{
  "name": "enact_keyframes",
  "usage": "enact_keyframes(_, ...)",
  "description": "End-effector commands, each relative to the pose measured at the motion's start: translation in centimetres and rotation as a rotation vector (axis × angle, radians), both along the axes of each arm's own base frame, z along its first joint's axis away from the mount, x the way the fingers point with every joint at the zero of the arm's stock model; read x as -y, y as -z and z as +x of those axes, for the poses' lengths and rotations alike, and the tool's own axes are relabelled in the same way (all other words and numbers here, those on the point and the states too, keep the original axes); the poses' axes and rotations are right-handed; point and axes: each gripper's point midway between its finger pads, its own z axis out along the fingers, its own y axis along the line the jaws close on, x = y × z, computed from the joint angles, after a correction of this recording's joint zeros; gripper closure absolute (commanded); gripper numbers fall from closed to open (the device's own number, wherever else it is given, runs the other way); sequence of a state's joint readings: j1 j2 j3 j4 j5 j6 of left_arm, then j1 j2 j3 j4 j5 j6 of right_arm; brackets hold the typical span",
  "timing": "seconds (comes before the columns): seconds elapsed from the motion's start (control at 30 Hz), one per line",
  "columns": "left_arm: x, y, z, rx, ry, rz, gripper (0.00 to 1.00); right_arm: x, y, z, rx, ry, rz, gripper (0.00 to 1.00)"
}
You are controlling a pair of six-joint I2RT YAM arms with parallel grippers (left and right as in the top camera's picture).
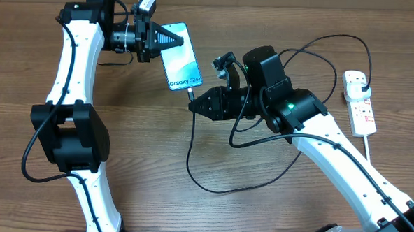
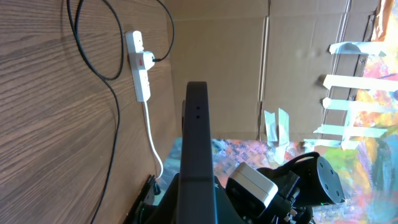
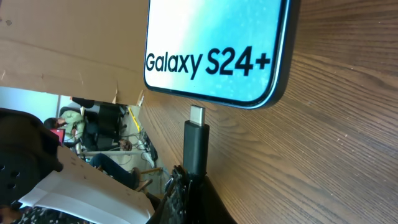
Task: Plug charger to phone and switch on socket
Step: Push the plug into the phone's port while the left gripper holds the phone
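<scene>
The phone (image 1: 182, 59) is held up above the wooden table with its light blue screen up, reading "Galaxy S24+" in the right wrist view (image 3: 217, 43). My left gripper (image 1: 170, 41) is shut on the phone's far end; its dark edge shows between the fingers (image 2: 198, 137). My right gripper (image 1: 192, 101) is shut on the charger's connector (image 3: 196, 140). The connector's metal tip sits just short of the phone's bottom edge with a small gap. The black cable (image 1: 211, 186) loops across the table to a plug (image 1: 363, 82) in the white socket (image 1: 359, 102), which also shows in the left wrist view (image 2: 140, 68).
The socket's thick white cord (image 1: 371, 147) runs towards the front right under my right arm. Black cable loops (image 1: 322, 47) lie between the right arm and the socket. Cardboard walls (image 2: 249, 68) stand beyond the table edge.
</scene>
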State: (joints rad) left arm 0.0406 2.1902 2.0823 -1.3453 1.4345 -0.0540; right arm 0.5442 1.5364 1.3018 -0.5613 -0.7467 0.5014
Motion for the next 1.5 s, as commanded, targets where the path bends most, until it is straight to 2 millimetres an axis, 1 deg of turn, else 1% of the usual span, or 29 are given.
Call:
enact_keyframes(0.0, 0.5, -2.3, -0.6, 0.029, 0.011, -0.031, 0.96, 0.0, -0.3, 0.1, 0.013, 0.004, 0.004, 0.96)
enact_keyframes(0.27, 1.0, -1.9, -0.7, 0.029, 0.022, -0.013, 0.95, 0.0, -0.3, 0.1, 0.014, 0.004, 0.004, 0.96)
enact_keyframes(1.03, 1.1, -2.0, -0.6, -0.005, 0.018, -0.014, 0.96, 0.0, -0.3, 0.1, 0.014, 0.004, 0.004, 0.96)
enact_keyframes(1.47, 1.8, -1.7, -0.9, 0.000, 0.032, 0.001, 0.95, 0.1, -0.2, 0.2, 0.017, 0.009, 0.000, 0.96)
